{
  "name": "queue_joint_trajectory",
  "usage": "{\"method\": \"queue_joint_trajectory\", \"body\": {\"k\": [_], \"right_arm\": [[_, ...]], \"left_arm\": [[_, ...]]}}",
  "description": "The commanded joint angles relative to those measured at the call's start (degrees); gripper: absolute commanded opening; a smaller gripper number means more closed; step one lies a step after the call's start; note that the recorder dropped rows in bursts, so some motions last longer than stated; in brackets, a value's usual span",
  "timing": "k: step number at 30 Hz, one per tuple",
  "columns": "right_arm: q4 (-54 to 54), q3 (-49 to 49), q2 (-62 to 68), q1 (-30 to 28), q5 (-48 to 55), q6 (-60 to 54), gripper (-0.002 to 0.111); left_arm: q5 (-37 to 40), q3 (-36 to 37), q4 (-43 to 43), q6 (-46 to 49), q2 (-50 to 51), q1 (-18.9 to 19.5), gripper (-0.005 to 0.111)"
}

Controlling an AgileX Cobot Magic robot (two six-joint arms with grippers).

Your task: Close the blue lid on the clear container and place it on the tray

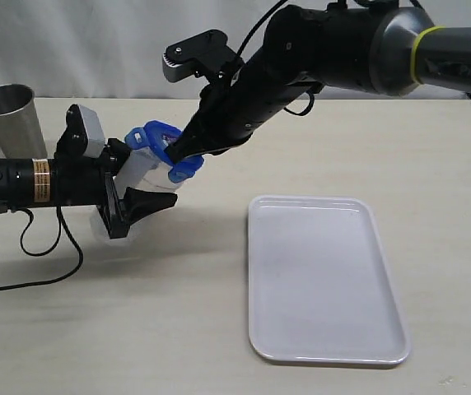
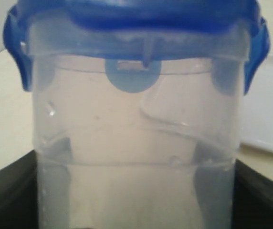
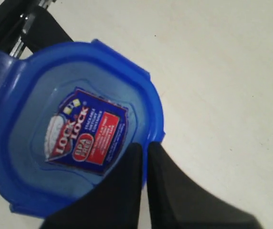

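Far left on the pale counter [image 1: 137, 329] stands a steel cup [image 1: 9, 115]. Just right of it, the left arm's fingers [image 2: 3, 200] clamp the clear container [image 1: 146, 174], which tilts toward the right. The blue lid [image 1: 163, 138] sits on its rim. Its flaps look unlatched, though the close view is blurred. The right arm's fingers [image 3: 122, 191], pinched together on nothing, press on the lid's edge. To seal it well, push squarely onto each flap while the left arm braces the container. The tray [image 1: 326, 329] lies well apart at the right. Count: one cup, one container, one lid, one tray, two arms.
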Motion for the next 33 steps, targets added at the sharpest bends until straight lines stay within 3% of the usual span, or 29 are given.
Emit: {"method": "queue_joint_trajectory", "body": {"k": [1, 7, 18, 20, 26, 33], "right_arm": [[-1.0, 0.3, -2.9, 0.0, 1.1, 0.0, 0.005], [-1.0, 0.3, -5.6, 0.0, 1.8, 0.0, 0.005], [-0.6, 0.3, -7.2, 0.0, 3.8, 0.0, 0.006], [1.2, 0.3, -8.0, 0.0, 3.8, -0.7, 0.012], [16.6, 0.3, -8.3, 0.0, 7.1, -7.1, 0.047], [6.8, 0.3, -6.4, 3.0, 5.1, 0.8, 0.045]], "left_arm": [[-9.9, -0.3, -1.5, -1.1, -1.0, 0.0, 0.000], [-1.3, -0.3, 0.1, -1.7, -1.0, 0.0, 0.000], [0.9, -0.3, 5.0, -4.8, -1.0, -0.7, 0.000], [1.2, -0.3, 5.0, -4.3, -1.0, -1.1, 0.000], [1.8, -0.3, 5.0, -2.6, -1.0, -2.4, 0.000], [3.1, -0.3, 4.7, -2.4, -1.0, -2.8, 0.000]]}}
